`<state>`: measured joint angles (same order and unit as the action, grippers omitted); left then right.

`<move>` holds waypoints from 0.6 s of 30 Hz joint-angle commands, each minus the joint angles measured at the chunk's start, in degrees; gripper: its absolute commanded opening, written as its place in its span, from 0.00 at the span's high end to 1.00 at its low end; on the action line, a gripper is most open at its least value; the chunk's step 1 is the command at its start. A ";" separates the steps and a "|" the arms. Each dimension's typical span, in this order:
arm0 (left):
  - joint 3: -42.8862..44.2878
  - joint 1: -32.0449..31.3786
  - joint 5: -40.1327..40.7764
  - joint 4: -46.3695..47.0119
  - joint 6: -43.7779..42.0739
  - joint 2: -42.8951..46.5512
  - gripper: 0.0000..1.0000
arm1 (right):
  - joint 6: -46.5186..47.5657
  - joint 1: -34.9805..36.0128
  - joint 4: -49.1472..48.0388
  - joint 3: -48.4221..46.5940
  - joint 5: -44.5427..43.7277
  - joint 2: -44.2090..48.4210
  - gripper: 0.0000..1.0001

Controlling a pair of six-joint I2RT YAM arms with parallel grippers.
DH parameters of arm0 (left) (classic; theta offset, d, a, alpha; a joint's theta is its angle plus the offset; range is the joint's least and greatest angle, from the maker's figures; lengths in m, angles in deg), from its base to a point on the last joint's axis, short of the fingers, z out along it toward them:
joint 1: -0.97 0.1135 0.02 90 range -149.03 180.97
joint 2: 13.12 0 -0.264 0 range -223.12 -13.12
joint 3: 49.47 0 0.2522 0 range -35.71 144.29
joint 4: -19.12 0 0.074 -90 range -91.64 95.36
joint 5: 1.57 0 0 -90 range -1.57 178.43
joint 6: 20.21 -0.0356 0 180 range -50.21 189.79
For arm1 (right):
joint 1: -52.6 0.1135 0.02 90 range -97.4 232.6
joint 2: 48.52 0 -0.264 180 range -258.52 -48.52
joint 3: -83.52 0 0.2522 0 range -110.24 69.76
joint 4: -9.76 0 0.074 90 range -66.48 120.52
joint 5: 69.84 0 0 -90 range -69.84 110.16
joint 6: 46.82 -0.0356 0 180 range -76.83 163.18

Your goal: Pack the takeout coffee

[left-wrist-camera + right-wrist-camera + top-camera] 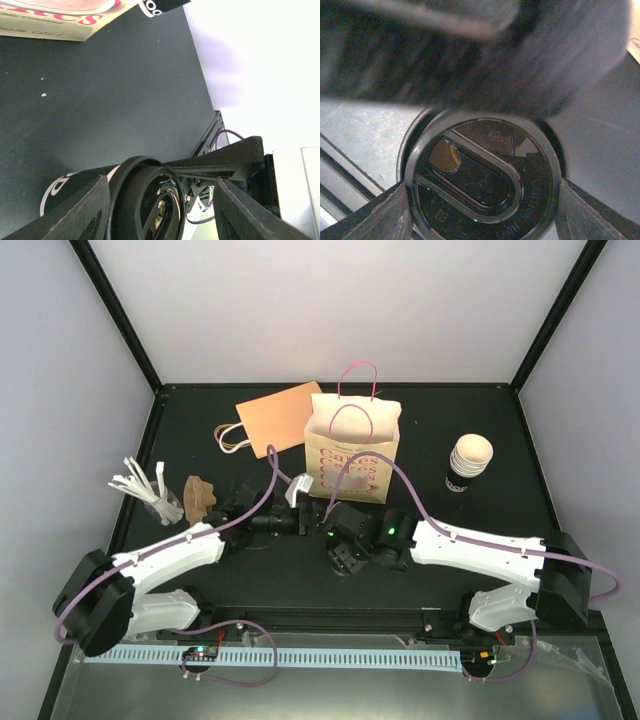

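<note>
– At the middle of the surface (285, 575), seen from overhead: left gripper (308, 524) and right gripper (345, 552) meet nose to nose just in front of the standing paper bag (352, 455). The arms mask what is between them. Any room to move?

– Plenty on the near side and to the right, where a stack of open-topped cups stands well apart. The left is busier, with the carrier (200, 497) and sticks (138, 485) beside the left forearm. The bag's pink handles (358, 363) arch over its mouth, so a lift would have to clear them.

– From the left wrist?

– The coffee cup (142, 195), black lid on, sits between spread fingers (85, 215). A gap shows on one side, so this gripper is not pinching it. The bag's corner lies far off across bare surface.

– And the right wrist?

– The lid is face-on with a finger (380, 217) snug against each side, so the right gripper appears to pinch the cup just under the lid. The likely trouble is one grip carrying it alone: a tilt or slip could pop the lid and spill. A dark blur close overhead, probably the left gripper, could knock the cup when the two part.
</note>
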<state>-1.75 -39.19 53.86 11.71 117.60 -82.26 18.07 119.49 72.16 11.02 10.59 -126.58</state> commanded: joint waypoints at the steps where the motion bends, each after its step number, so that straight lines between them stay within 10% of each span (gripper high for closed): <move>1: -3.29 2.78 -0.81 -0.23 1.01 4.16 0.41 | 0.37 3.41 3.79 1.33 8.64 -4.58 0.28; 18: -4.58 5.97 -5.21 -4.24 -3.37 5.04 0.42 | 2.40 5.24 1.77 0.64 10.02 -7.96 0.27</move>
<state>-6.17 -33.57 50.93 7.69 115.74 -76.63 20.54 123.47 69.97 8.48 11.73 -130.21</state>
